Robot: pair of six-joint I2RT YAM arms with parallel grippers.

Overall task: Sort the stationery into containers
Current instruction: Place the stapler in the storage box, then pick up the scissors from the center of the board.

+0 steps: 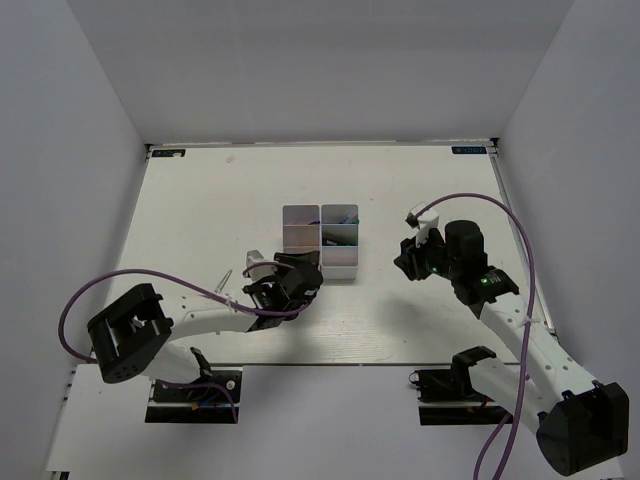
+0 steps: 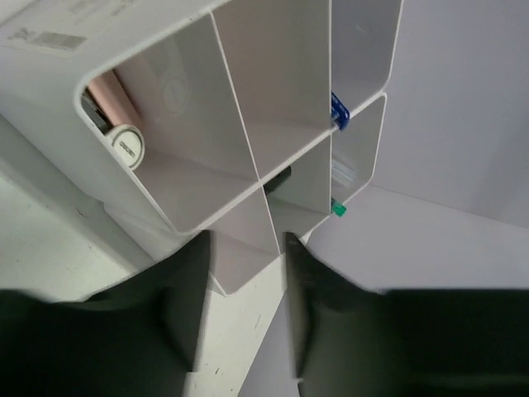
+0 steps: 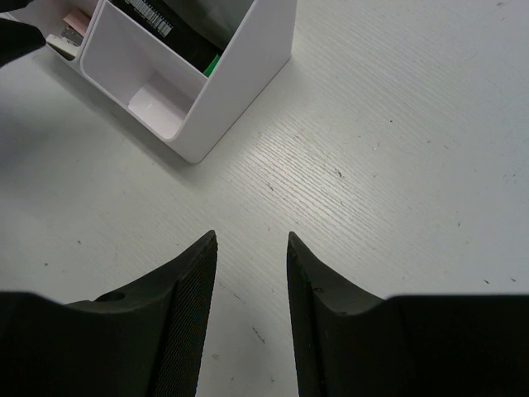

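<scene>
Bin block (image 3: pixel 248 83) partly off-frame

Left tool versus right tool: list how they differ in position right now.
The left tool is at the bin block's corner, which shows between its fingers; the right tool is over the table, beside the block. The left tool looks down into it; the right tool sees it from farther off. Both have dark fingers, spread apart.

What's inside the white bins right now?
In the white bins, a pink piece leans in one corner compartment; a blue tip and a green tip peek over dividers, their bodies hidden.
</scene>
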